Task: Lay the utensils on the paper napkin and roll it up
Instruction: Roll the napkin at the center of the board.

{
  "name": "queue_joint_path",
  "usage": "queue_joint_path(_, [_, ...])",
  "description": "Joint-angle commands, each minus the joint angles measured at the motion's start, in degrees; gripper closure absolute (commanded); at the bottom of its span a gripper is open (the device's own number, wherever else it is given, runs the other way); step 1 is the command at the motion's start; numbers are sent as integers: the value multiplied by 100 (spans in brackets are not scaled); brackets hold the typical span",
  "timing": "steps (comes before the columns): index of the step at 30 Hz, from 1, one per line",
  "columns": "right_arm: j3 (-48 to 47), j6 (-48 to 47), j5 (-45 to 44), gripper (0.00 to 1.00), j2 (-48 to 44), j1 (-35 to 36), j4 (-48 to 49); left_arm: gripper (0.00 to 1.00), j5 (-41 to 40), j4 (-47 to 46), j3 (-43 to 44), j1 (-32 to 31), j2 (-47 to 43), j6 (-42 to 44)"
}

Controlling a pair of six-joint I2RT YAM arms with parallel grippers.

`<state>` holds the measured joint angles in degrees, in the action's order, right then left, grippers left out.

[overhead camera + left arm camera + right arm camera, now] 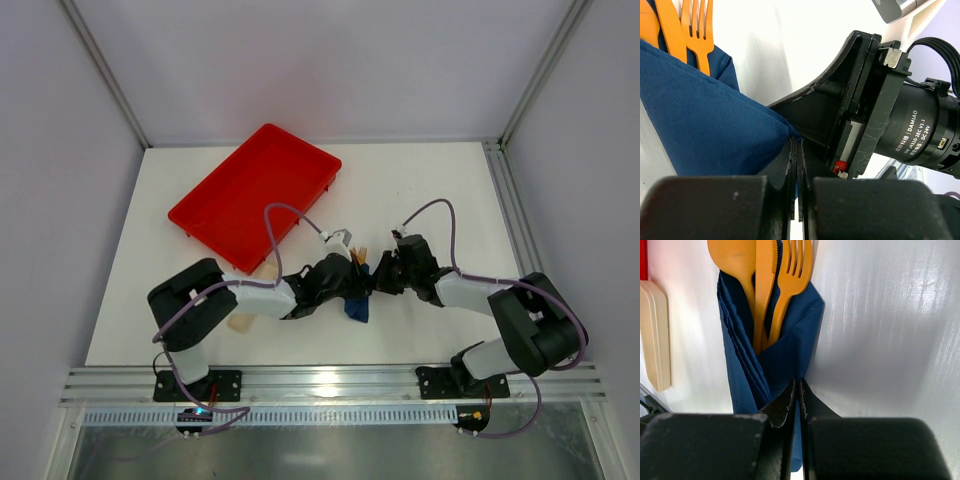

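Left gripper (797, 152) and right gripper (796, 390) both clamp napkin (742, 365). Right wrist shows spoon (732, 260), knife (765, 275), fork (794, 270) inside; top view barely.

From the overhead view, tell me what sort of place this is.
Probably a robotics test cell: white table boxed in by blank walls and aluminium framing, left arm and right arm bolted at its edge, props: red tray, paper napkin, utensils.
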<state>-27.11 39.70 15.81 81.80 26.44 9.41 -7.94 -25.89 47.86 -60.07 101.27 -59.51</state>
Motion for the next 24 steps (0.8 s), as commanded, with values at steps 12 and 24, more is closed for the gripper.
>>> queue_joint_path(12, [-31,-182,-87,84,-427,11,-149,100,-190,400,48,48,-178,-149])
queue_joint_path(24, [180,-393,-175,79,-999,11,-686,97,-5,831,364,277,50,-334])
